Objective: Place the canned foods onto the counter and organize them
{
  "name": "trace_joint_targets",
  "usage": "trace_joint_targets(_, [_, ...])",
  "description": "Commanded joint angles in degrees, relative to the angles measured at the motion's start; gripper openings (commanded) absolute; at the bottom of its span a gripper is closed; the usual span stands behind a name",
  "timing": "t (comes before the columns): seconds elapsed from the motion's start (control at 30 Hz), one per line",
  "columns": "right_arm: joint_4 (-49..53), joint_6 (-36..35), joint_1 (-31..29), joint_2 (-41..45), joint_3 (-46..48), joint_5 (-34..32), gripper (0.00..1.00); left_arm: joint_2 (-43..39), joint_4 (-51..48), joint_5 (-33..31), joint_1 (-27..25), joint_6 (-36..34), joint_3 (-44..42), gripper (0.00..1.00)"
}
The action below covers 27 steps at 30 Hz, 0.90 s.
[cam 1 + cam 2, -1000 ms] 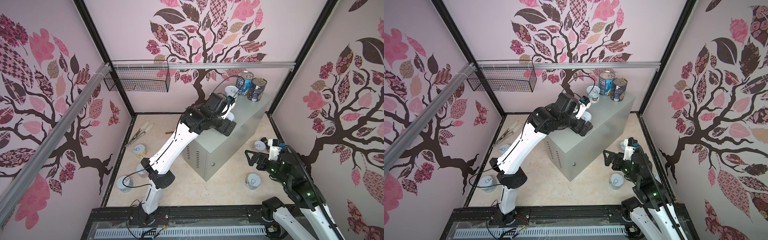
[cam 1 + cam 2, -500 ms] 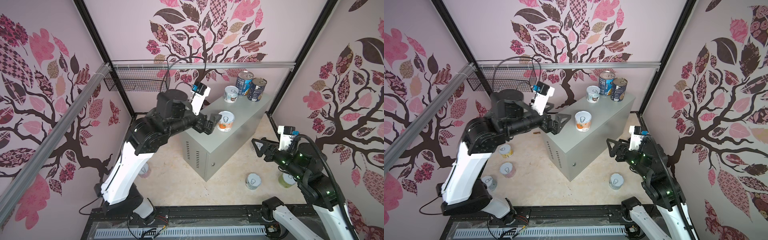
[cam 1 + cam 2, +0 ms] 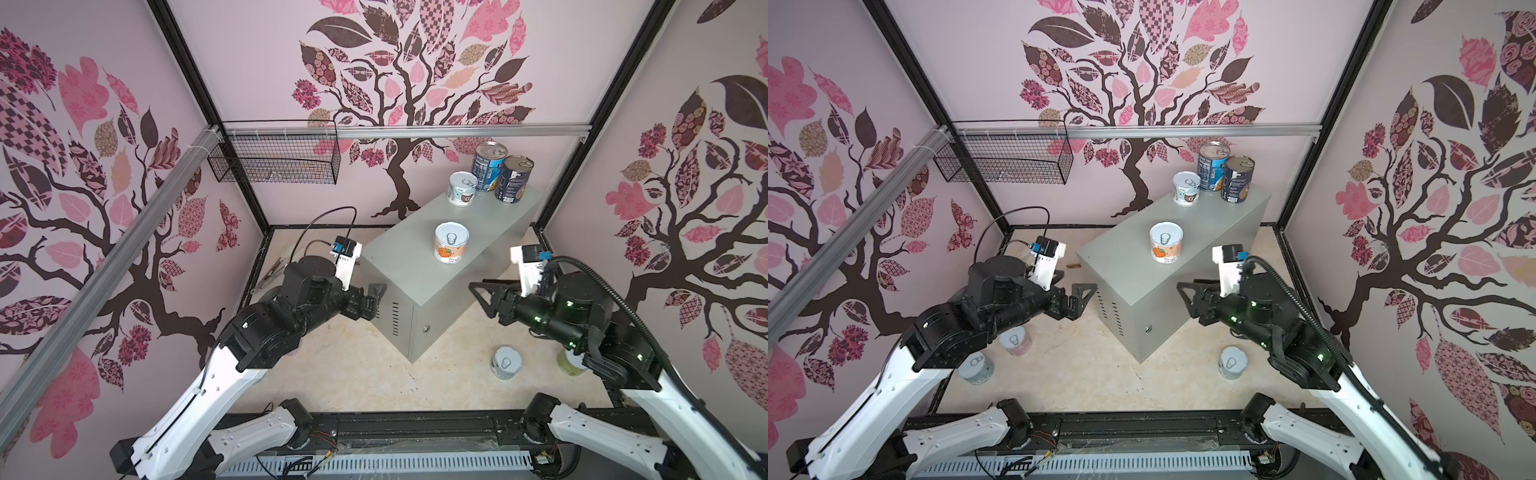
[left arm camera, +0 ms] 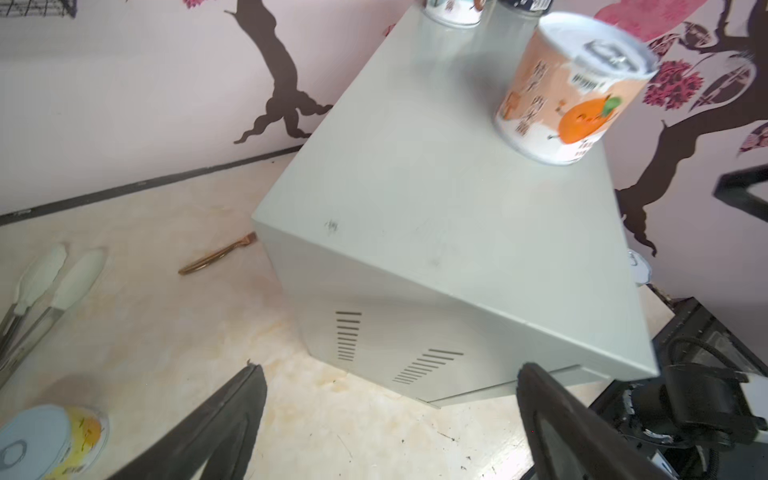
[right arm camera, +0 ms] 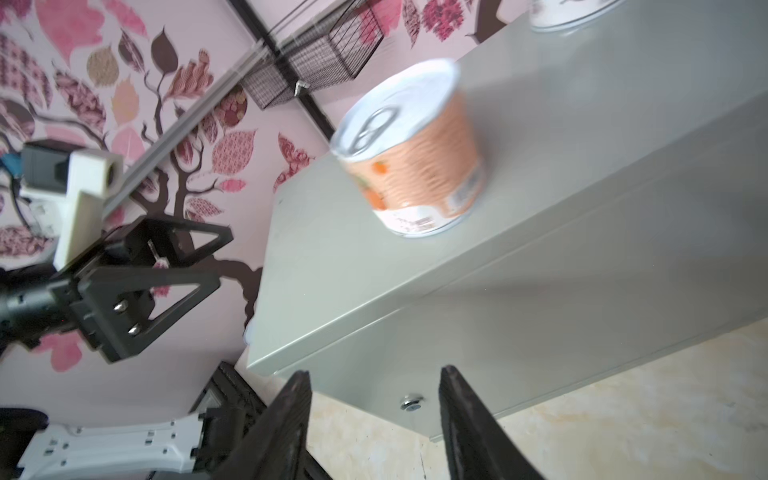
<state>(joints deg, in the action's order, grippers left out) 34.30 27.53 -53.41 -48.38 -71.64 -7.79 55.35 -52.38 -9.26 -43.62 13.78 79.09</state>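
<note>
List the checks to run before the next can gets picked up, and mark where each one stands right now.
1. Left gripper empty, fingers apart: ok.
2. Right gripper empty, fingers apart: ok.
3. Orange can upright on the cabinet, clear of both grippers: ok.
4. Orange can grouped with the tall cans: not ok, it stands apart.
5. Every can on the cabinet: not ok, the grey can and others are on the floor.
6. Green can free to grasp: cannot tell, the right arm hides most of it.
</note>
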Motion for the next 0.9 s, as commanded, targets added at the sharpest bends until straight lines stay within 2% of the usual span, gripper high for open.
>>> trace_joint_targets(0.0, [-1.11,-5.13,-17.7,-5.77,-5.88,-25.59,0.58,-5.01,2.37,-3.02,0.37,2.09,-4.38,0.98])
trace_joint_targets(0.03, [-0.57,-6.22,-20.58,-8.52,-7.98,-27.63,0.59,-6.28,2.13,-3.43,0.37,2.44,-5.51,0.98])
trace_joint_targets(0.1, [-0.81,-6.76,-20.86,-12.59,-10.94,-24.6,0.59,-8.36,1.97,-4.16,0.46,2.85,-7.59,0.98])
trace_joint_targets(0.27, [-6.24,-10.53,-20.77,-17.45,-14.24,-24.96,0.36,-13.29,1.67,-5.69,0.41,3.86,-12.23,0.98])
trace_joint_targets(0.37, [-8.14,-12.76,-20.03,-19.76,-16.2,-26.28,0.31,-15.52,1.61,-6.08,0.46,4.35,-14.73,0.98])
trace_joint_targets(0.57, [-6.76,-12.75,-11.69,-24.54,-21.19,-18.67,0.25,-17.71,2.54,-6.61,0.46,4.16,-18.71,0.98])
trace_joint_targets(0.67, [-5.77,-13.36,-9.0,-26.76,-23.13,-17.07,0.24,-17.69,2.97,-6.57,0.44,3.85,-19.9,0.98])
trace_joint_targets(0.87, [-4.16,-11.29,-0.87,-29.42,-24.96,-9.18,0.24,-17.47,5.03,-5.97,0.46,3.29,-22.4,0.98])
